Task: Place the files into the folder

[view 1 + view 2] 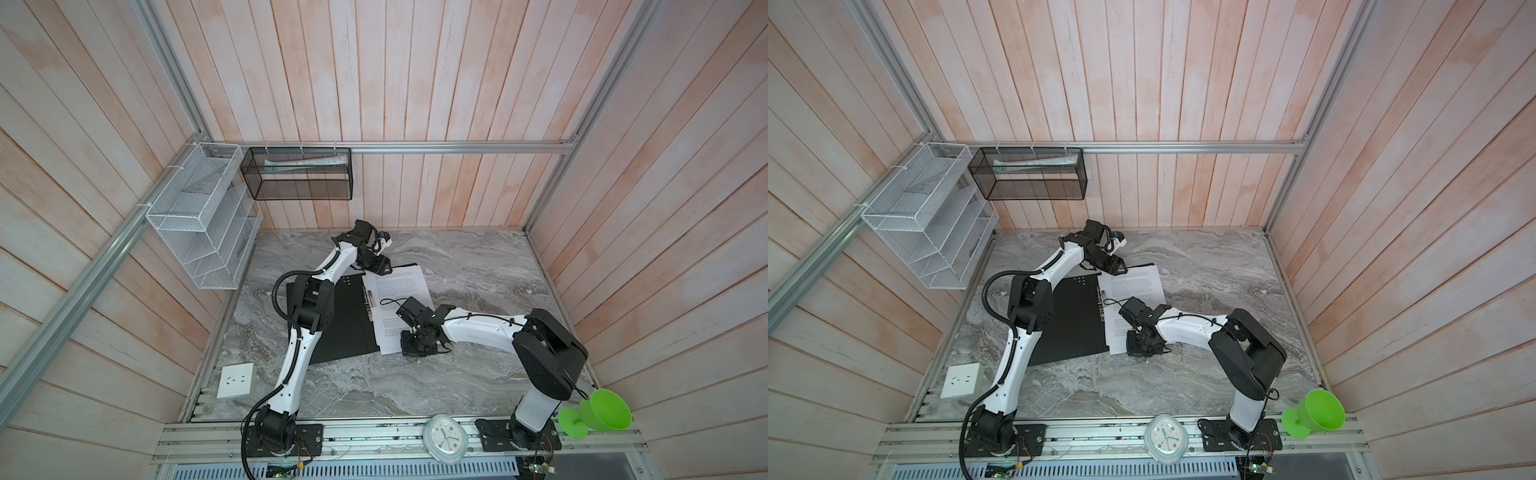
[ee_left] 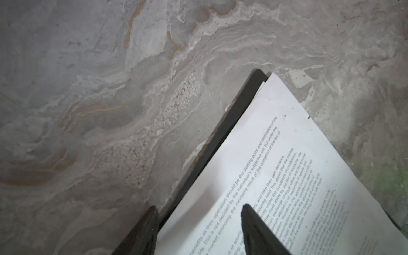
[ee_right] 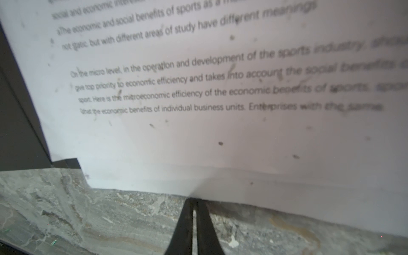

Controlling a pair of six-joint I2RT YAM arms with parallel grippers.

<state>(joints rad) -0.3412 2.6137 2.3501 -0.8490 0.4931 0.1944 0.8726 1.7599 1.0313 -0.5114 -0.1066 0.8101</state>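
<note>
Blur smears the print at one side of the right wrist view, and in both top views the lines on the files (image 1: 399, 286) (image 1: 1133, 286) are too small to read. The left arm's elbow covers part of the folder (image 1: 349, 328), which lies open, black inside up, left of the desk's (image 1: 478, 270) middle. The files lie skewed on its right half, their left edge at the clip (image 1: 369, 300); whether it is under the clip I cannot tell. Their near edge passes the folder's near edge.

The left arm reaches over the folder to the files' far edge, wrist bent down. The left gripper (image 1: 380, 266) (image 2: 199, 206) stands part open and holds nothing, one finger (image 2: 256, 227) above the paper, the other off its edge by the folder's rim. The right arm stretches low from the desk's near right corner. The right gripper (image 1: 409, 345) (image 3: 194, 199) is shut on nothing at the files' near edge, which rides lifted off the desk.

Bare marble runs from the files to the desk's right and far edges.
</note>
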